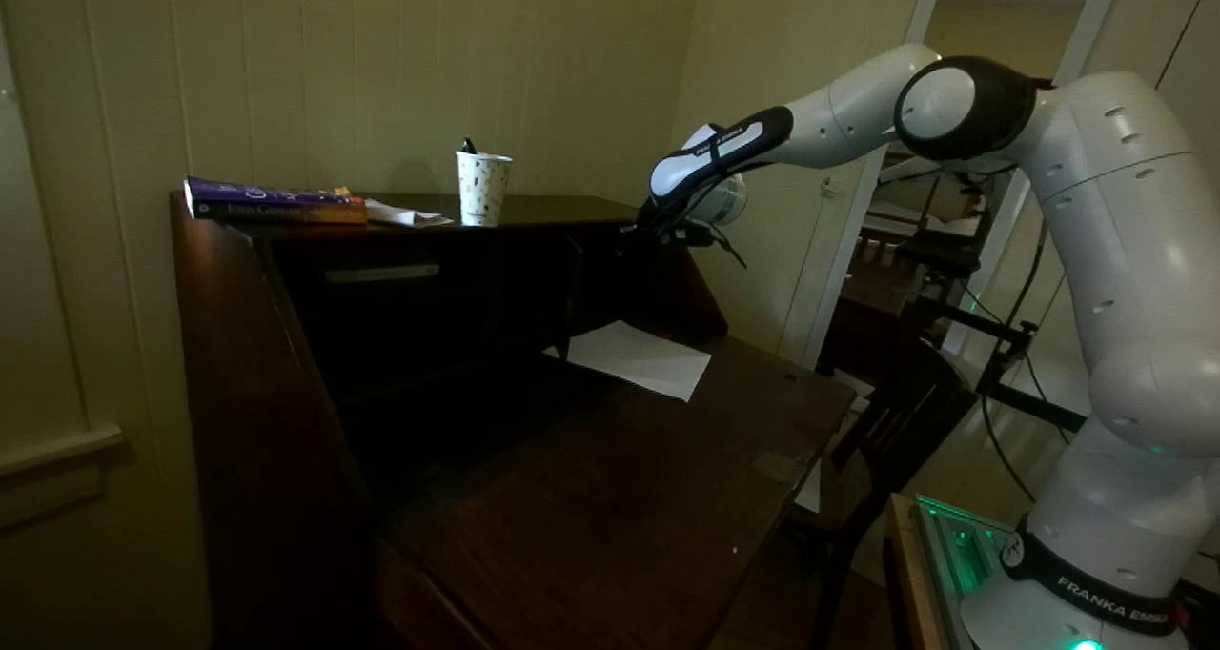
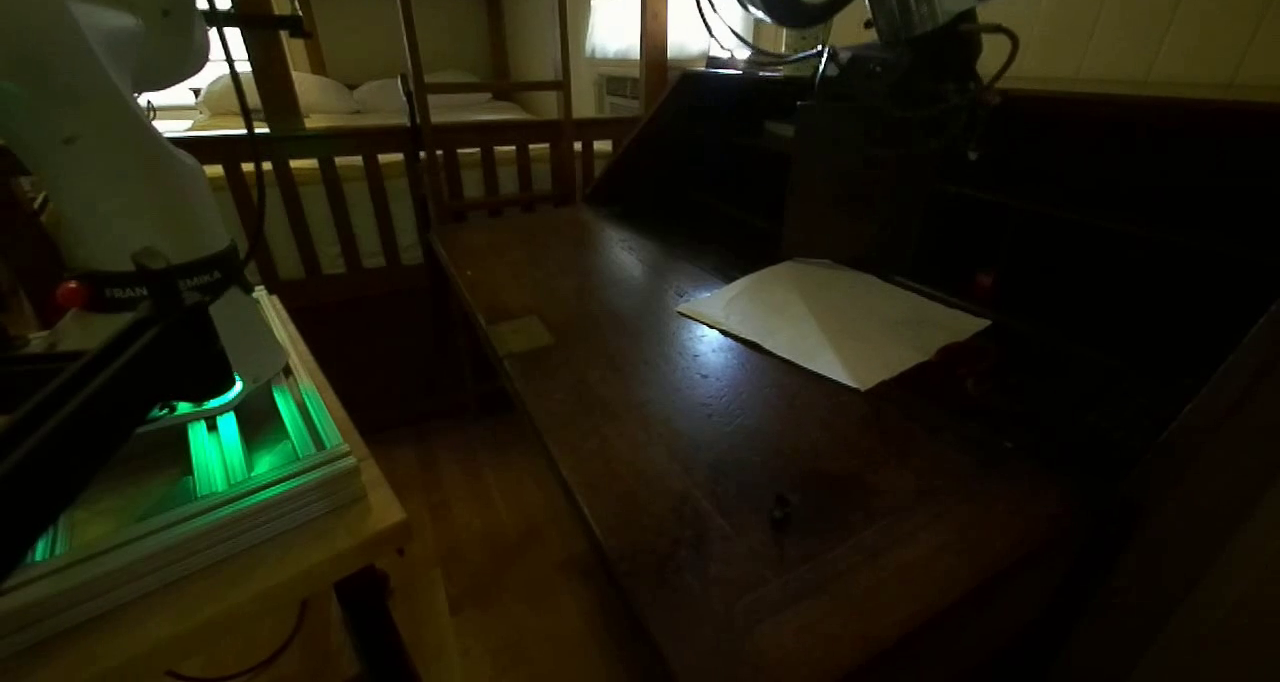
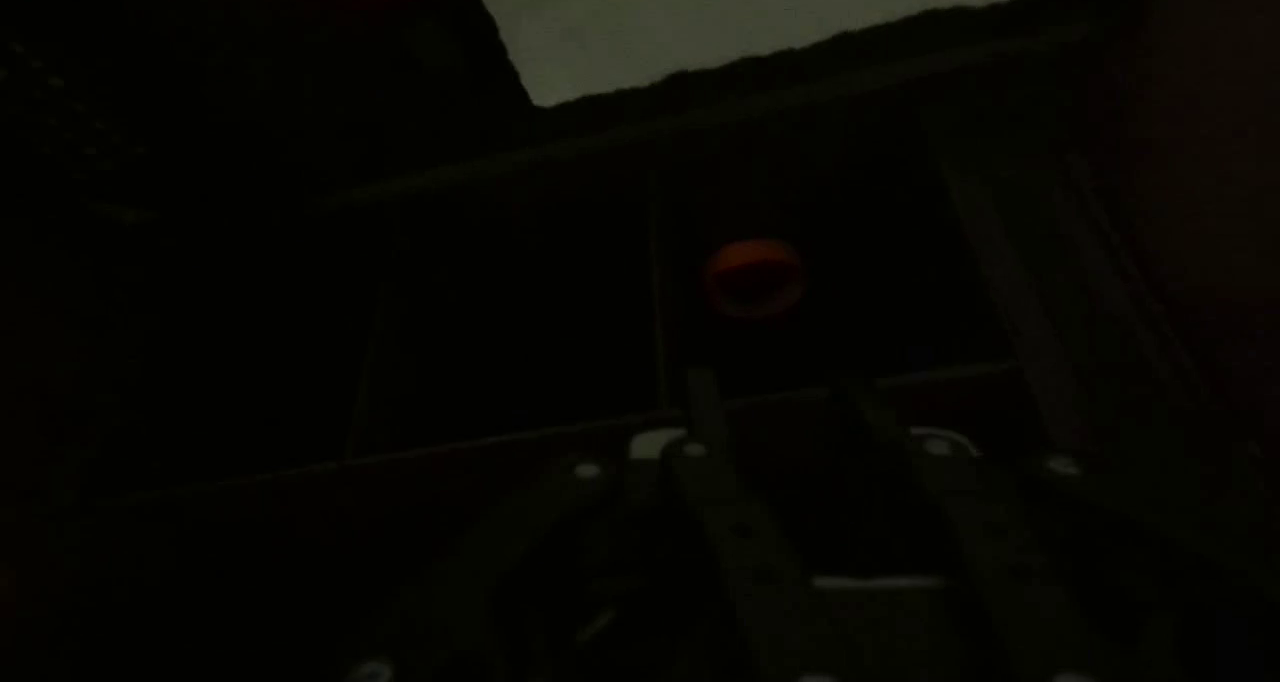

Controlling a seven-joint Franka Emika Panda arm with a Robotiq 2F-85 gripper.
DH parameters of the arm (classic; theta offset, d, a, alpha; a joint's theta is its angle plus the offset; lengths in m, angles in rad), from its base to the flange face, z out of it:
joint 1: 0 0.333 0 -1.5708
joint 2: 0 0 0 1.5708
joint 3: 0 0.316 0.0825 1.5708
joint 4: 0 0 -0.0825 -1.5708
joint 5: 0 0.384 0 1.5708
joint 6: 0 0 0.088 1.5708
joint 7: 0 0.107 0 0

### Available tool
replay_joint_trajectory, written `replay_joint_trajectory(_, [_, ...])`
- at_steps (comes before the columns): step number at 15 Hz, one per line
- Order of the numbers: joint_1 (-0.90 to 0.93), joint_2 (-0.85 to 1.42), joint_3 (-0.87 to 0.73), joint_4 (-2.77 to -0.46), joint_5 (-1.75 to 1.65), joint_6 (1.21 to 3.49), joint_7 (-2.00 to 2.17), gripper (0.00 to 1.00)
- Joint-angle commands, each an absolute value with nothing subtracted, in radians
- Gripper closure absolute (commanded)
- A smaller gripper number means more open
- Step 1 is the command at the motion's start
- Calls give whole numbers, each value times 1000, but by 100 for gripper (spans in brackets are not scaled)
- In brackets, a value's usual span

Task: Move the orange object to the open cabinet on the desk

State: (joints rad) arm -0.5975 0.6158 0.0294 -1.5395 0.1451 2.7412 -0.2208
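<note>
Gripper (image 3: pixel 779 382) empty; orange object (image 3: pixel 755 262) in open cabinet (image 1: pixel 410 335)

Far left in an exterior view, a blue-and-reddish book (image 1: pixel 276 202) lies flat on top of the desk (image 1: pixel 229 393). Beside it, a white paper scrap (image 1: pixel 405 214). Next, a patterned white cup (image 1: pixel 484 191), upright, a dark pen-like item (image 1: pixel 468 145) projecting. Further right, lower, a white sheet (image 1: pixel 637 356) rests on the inner part of the lowered flap (image 1: pixel 591 517). The arm (image 1: pixel 1134 259) reaches in from the right, its end before the cabinet's right part. Beyond the flap, right, a dark chair (image 1: pixel 901 407). Wrist view, very dark: the orange object lies just right of a thin divider (image 3: pixel 657 292), shown apart from the fingertips (image 3: pixel 703 392). These stand parted, a gap between them, nothing seen held; whether at full width cannot be told.
</note>
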Motion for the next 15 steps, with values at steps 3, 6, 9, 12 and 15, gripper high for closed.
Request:
replay_joint_trajectory(3, [-533, 327, -69, -1631, 56, 2318, -305, 40])
replay_joint_trajectory(6, [-487, 210, -106, -1593, 50, 2047, -399, 40])
replay_joint_trajectory(9, [-446, 211, -147, -1551, 29, 2013, -385, 65])
replay_joint_trajectory(12, [-402, 129, -176, -1551, -16, 1946, -387, 65])
replay_joint_trajectory(15, [-401, 134, -179, -1561, -18, 1946, -391, 65])
